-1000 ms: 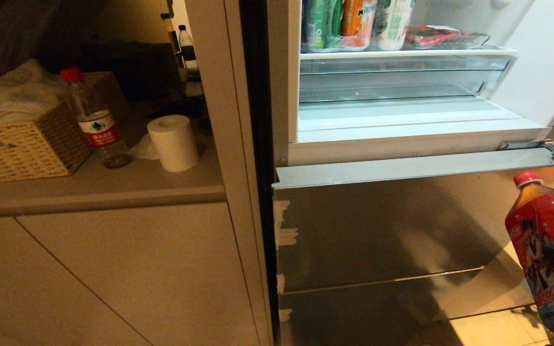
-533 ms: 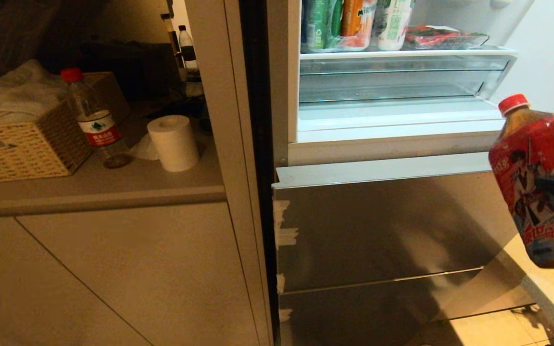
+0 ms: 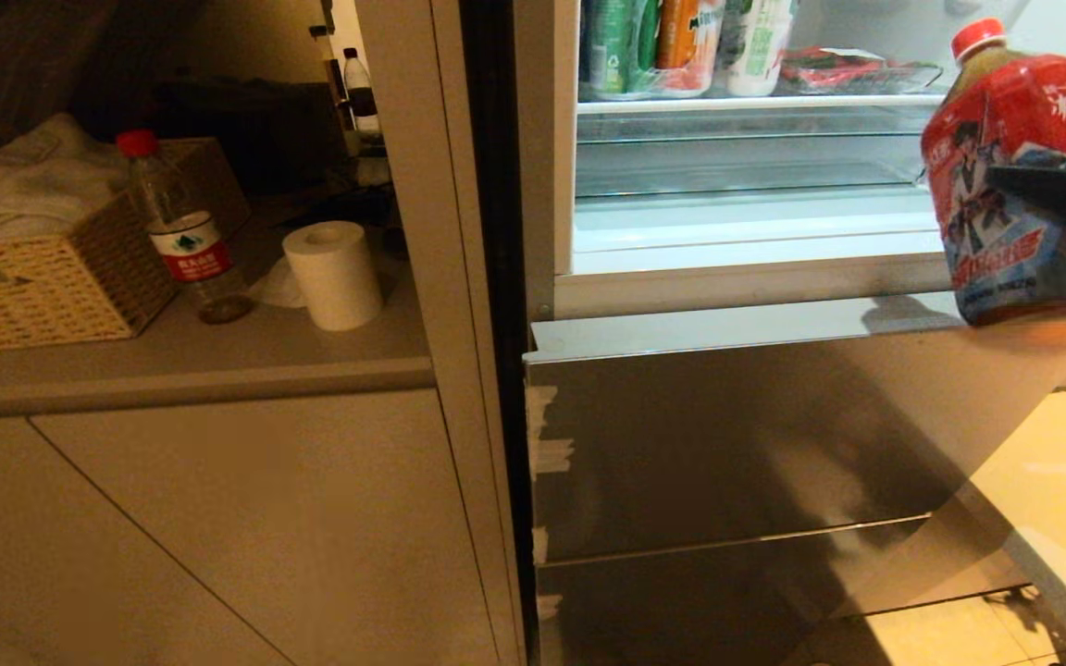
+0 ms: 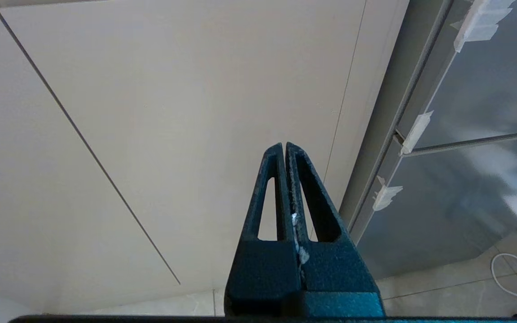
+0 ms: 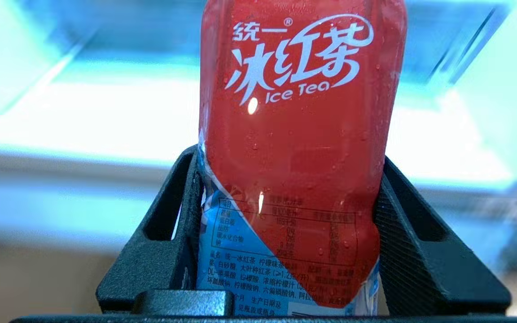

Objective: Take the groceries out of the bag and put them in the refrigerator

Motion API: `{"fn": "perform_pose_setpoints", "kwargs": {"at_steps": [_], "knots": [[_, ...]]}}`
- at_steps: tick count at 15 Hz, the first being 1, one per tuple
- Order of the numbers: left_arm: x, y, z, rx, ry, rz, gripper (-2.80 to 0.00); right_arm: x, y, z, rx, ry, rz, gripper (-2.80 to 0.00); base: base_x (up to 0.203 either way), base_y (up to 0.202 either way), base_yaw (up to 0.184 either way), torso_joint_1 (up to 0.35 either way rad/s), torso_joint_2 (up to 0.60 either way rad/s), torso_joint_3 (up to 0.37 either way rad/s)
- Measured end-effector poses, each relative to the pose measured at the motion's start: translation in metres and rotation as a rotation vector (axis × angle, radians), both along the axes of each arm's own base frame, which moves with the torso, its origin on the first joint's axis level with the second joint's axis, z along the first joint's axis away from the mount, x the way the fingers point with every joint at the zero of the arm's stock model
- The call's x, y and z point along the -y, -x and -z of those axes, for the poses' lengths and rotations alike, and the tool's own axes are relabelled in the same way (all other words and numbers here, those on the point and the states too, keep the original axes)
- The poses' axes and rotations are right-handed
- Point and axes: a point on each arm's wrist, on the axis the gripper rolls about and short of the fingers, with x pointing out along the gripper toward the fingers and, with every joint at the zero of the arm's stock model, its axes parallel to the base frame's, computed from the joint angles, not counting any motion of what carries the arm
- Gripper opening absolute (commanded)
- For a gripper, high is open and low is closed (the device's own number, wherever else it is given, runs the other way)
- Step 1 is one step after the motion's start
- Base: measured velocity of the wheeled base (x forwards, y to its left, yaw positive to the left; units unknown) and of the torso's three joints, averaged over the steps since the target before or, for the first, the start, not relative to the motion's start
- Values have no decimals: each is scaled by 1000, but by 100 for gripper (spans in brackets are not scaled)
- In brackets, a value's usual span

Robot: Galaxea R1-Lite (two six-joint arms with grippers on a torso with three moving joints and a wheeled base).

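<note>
The right gripper [image 5: 285, 251], jaws clamped on the iced tea bottle [image 3: 1019, 176], had lifted it level with the open refrigerator [image 3: 774, 240] shelf; left gripper [image 4: 285, 152] stayed clenched, idle.

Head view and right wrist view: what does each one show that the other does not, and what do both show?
Only the head view shows the counter with a water bottle, paper roll and woven basket, plus drinks on the refrigerator shelf. Only the right wrist view shows the "Ice Tea" lettering. Both show the ice tea bottle in the right gripper, before the lit interior.
</note>
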Motion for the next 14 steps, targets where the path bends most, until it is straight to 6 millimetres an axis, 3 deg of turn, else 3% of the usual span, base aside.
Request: {"fn": "perform_pose_setpoints", "kwargs": {"at_steps": [6,14], "knots": [[0,0,0,0,0,0,-280,2,-57,-4,230,59,127,-280,0,0,0,0,0,0],[0,0,0,0,0,0,-280,4,-94,-14,405,37,252,-280,0,0,0,0,0,0]]}}
